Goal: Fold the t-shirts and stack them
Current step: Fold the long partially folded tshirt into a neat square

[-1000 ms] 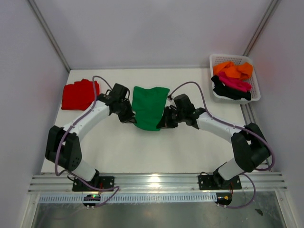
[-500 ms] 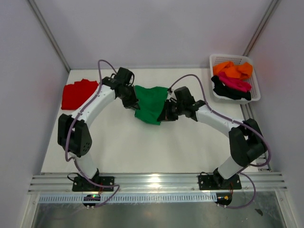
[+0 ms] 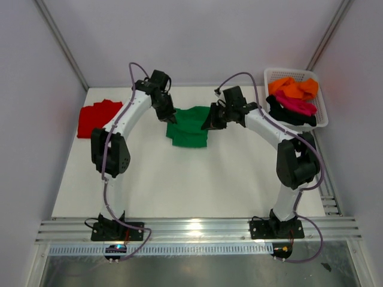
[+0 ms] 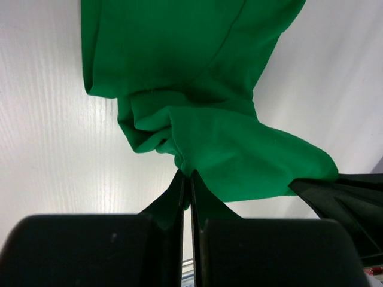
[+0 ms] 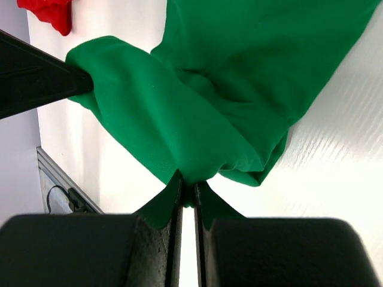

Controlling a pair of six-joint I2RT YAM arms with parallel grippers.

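We held the green t-shirt (image 3: 190,128) by two sides at the far middle of the desk (image 3: 179,179). Our left hand (image 4: 186,182) pinched one bunched edge and our right hand (image 5: 187,186) the opposite edge, each pressed together on cloth. The rest draped onto the desk. A red t-shirt (image 3: 96,118) lay far left.

Middle t-shirt (image 3: 190,127) lies between left end effector (image 3: 170,118) and right end effector (image 3: 207,124), second t-shirt (image 3: 97,118) leftward, basket (image 3: 324,113) back-right.
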